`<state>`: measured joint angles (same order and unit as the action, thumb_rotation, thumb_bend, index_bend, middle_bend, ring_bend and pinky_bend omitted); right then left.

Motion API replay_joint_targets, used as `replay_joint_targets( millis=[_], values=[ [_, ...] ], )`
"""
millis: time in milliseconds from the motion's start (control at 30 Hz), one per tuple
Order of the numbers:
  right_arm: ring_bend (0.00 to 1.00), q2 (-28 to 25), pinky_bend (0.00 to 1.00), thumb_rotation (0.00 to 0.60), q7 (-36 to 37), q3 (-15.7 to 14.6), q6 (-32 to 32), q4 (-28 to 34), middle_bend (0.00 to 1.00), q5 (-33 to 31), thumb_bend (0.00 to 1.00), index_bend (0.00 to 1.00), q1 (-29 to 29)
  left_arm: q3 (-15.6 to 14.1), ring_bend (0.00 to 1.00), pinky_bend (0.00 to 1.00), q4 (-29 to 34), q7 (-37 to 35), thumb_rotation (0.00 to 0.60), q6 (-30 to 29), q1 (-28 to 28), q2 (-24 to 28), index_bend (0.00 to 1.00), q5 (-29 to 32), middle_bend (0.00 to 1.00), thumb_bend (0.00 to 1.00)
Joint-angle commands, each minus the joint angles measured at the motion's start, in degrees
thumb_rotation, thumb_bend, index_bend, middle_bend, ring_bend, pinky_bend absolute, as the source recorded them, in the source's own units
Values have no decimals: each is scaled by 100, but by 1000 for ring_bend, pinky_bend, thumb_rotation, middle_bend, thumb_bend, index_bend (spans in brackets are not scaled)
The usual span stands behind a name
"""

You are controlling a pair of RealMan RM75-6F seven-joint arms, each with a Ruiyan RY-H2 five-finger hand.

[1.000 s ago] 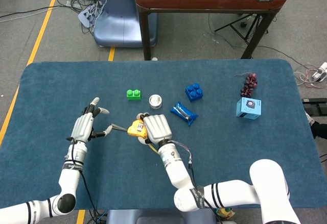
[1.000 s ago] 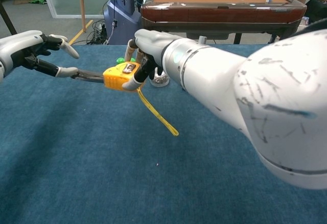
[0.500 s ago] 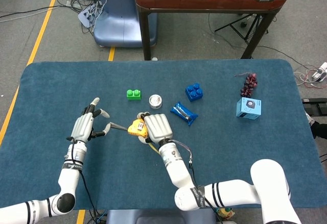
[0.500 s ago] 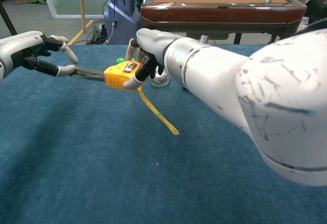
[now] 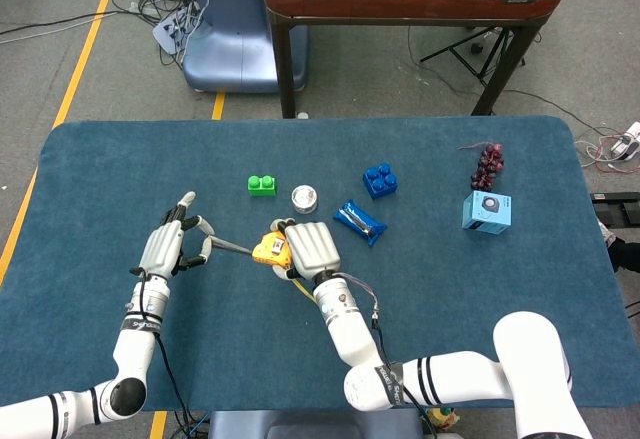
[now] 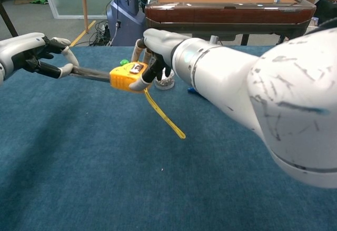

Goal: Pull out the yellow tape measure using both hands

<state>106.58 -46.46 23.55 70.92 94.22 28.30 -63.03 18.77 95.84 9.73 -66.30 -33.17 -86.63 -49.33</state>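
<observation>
Blue surface (image 5: 120, 159), wide, carrying everything.

Right robot hand (image 5: 308, 249) is wrapped over the yellow tape measure (image 6: 126, 76), fingers curled round the case, holding it clear of the cloth in the chest view. Case sits left of centre, near the front half of the surface.

Left robot hand (image 5: 168, 247), to the left of the case, pinches the end of the blade (image 6: 90, 73) between thumb and a finger; other fingers spread upward. A short run of dark blade spans the gap between the two hands.

Key relation: the blade's long axis runs roughly left-right, from case toward the left robot hand. Further extension looks to depend on the hands parting along that line. Only a little is out so far; my judgement is the pull is in its early part. A yellow strap (image 6: 164, 116) dangles from the case down to the cloth.

Count of the rest:
- one light blue box (image 5: 487, 211)
- one blue brick (image 5: 379, 180)
- one blue wrapped packet (image 5: 359, 222)
- one green brick (image 5: 262, 185)
- one bunch of dark grapes (image 5: 487, 166)
- one small round tin (image 5: 304, 198)
</observation>
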Motion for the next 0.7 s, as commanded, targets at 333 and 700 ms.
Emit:
replay_joint_targets(
  millis=[333,700],
  values=[
    [511,-73,390,600,85,9,-12,43,579,35,642,584,34,-18,0,0,12,-55,600,-58,36,58,579,-72,0,502],
    [517,-220,391,600,177,-8,-26,145,582,96,642,589,102,-59,0,0,6,-200,600,-77,104,124,595,-212,0,501]
  ],
)
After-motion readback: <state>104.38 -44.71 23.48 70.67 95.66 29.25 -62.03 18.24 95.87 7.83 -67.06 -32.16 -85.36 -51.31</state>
